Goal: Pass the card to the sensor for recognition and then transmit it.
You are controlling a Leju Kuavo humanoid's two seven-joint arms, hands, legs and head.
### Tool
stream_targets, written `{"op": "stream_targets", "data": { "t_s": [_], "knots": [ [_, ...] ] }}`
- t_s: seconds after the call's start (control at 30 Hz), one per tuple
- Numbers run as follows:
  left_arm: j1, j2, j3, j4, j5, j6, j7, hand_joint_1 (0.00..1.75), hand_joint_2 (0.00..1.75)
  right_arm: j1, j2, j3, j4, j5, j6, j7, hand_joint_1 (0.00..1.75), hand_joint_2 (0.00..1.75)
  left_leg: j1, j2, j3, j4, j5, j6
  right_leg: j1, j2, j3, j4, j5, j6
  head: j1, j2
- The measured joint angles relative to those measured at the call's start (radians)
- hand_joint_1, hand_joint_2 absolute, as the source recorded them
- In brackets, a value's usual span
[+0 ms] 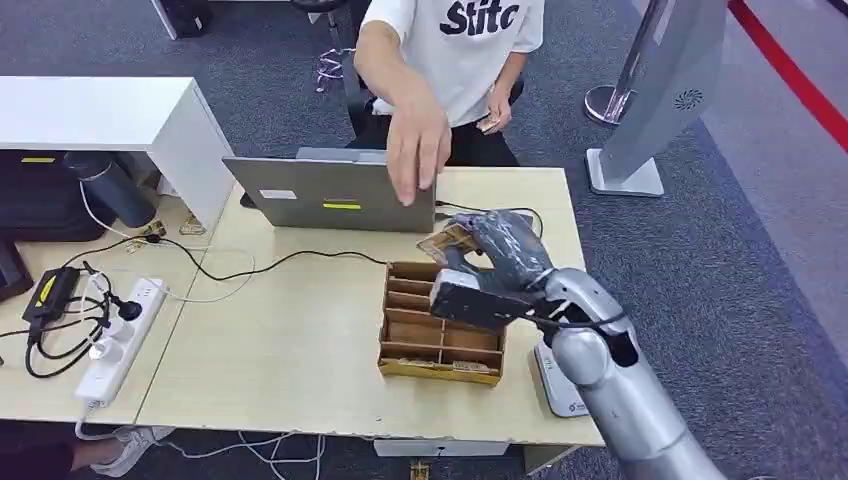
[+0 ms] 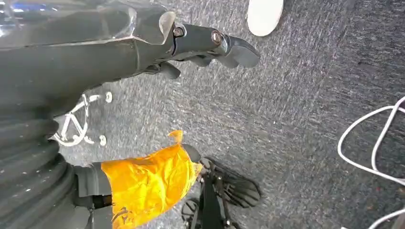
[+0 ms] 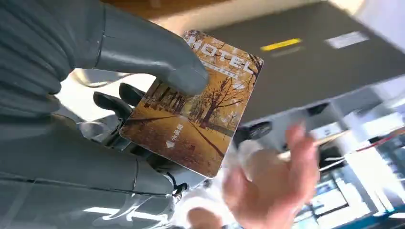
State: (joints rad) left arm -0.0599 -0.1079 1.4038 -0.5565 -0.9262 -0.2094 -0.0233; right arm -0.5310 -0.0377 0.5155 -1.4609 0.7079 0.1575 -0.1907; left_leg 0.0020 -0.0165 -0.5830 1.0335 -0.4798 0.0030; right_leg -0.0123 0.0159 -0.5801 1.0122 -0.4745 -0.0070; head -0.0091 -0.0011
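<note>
My right hand (image 1: pixel 497 256) is raised over the far right part of the desk and pinches a hotel card (image 1: pixel 444 240) between thumb and fingers. In the right wrist view the card (image 3: pixel 193 102) shows an autumn tree picture, with the thumb (image 3: pixel 143 52) pressed on its face. A person's hand (image 1: pixel 415 150) reaches over the laptop toward the card and appears blurred just beyond it (image 3: pixel 274 176). A white flat sensor pad (image 1: pixel 560 385) lies on the desk under my right forearm. My left hand (image 2: pixel 143 47) hangs above the carpet, fingers apart, holding nothing.
A wooden slotted card box (image 1: pixel 440 325) sits just below my right hand. A grey laptop (image 1: pixel 335 193) stands at the desk's far edge with a black cable running left. A power strip (image 1: pixel 120 335) and plugs lie at the left. A white kiosk (image 1: pixel 655 100) stands at the back right.
</note>
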Motion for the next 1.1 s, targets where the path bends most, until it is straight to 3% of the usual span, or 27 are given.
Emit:
{"op": "stream_targets", "data": {
  "t_s": [0.13,0.23,0.4,0.6,0.63,0.67,0.7,1.1],
  "knots": [
    [0.000,0.028,-0.003,0.054,-0.010,0.006,-0.010,0.00,1.75,-0.118,0.031,0.066,0.111,-0.045,0.034,0.003,1.75,1.75,0.000,-0.003,-0.002,0.000,0.000,0.000,0.000,-0.003,0.000,0.001,0.000,0.000,0.001,0.000],
    [-0.006,0.054,-0.007,0.092,-0.024,0.011,-0.020,0.00,1.75,-0.252,0.097,0.113,0.280,-0.095,0.080,0.025,1.75,1.75,0.000,0.001,-0.002,0.000,0.000,0.000,0.000,0.001,-0.002,0.001,0.001,-0.001,0.000,0.000],
    [-0.014,0.081,-0.020,0.147,-0.032,0.011,-0.030,0.00,1.75,-0.419,0.202,0.160,0.530,-0.127,0.084,0.027,1.75,1.75,0.000,0.000,-0.002,0.000,0.001,-0.001,0.000,0.000,-0.002,0.001,0.001,-0.001,0.000,0.000],
    [-0.015,0.100,-0.025,0.187,-0.040,0.010,-0.031,0.00,1.75,-0.500,0.278,0.170,0.707,-0.146,0.042,0.018,1.75,1.75,0.000,0.000,-0.003,0.000,0.001,-0.001,0.000,0.000,-0.002,0.001,0.001,-0.001,0.001,0.000],
    [-0.015,0.103,-0.029,0.193,-0.042,0.010,-0.031,0.00,1.75,-0.505,0.286,0.172,0.724,-0.148,0.032,0.015,1.47,1.75,0.000,0.000,-0.003,0.000,0.001,-0.001,0.000,0.000,-0.002,0.001,0.001,-0.001,0.001,0.000],
    [-0.015,0.103,-0.030,0.198,-0.042,0.010,-0.032,0.00,1.75,-0.510,0.291,0.174,0.736,-0.148,0.027,0.014,1.47,1.75,0.000,0.000,-0.003,0.000,0.001,0.000,0.000,0.000,-0.002,0.000,0.001,-0.001,0.000,0.000],
    [-0.015,0.104,-0.031,0.200,-0.042,0.010,-0.033,0.00,1.75,-0.513,0.296,0.175,0.744,-0.148,0.025,0.013,0.02,1.75,0.000,0.000,-0.003,0.000,0.001,0.000,0.000,0.000,-0.002,0.000,0.001,-0.001,0.001,0.000],
    [-0.015,0.108,-0.037,0.224,-0.043,0.011,-0.040,0.00,1.75,-0.514,0.311,0.181,0.772,-0.150,-0.029,0.007,0.00,1.75,0.000,0.000,-0.003,0.000,0.000,0.000,0.000,0.000,-0.003,-0.001,0.001,-0.001,0.001,0.000]
  ]
}}
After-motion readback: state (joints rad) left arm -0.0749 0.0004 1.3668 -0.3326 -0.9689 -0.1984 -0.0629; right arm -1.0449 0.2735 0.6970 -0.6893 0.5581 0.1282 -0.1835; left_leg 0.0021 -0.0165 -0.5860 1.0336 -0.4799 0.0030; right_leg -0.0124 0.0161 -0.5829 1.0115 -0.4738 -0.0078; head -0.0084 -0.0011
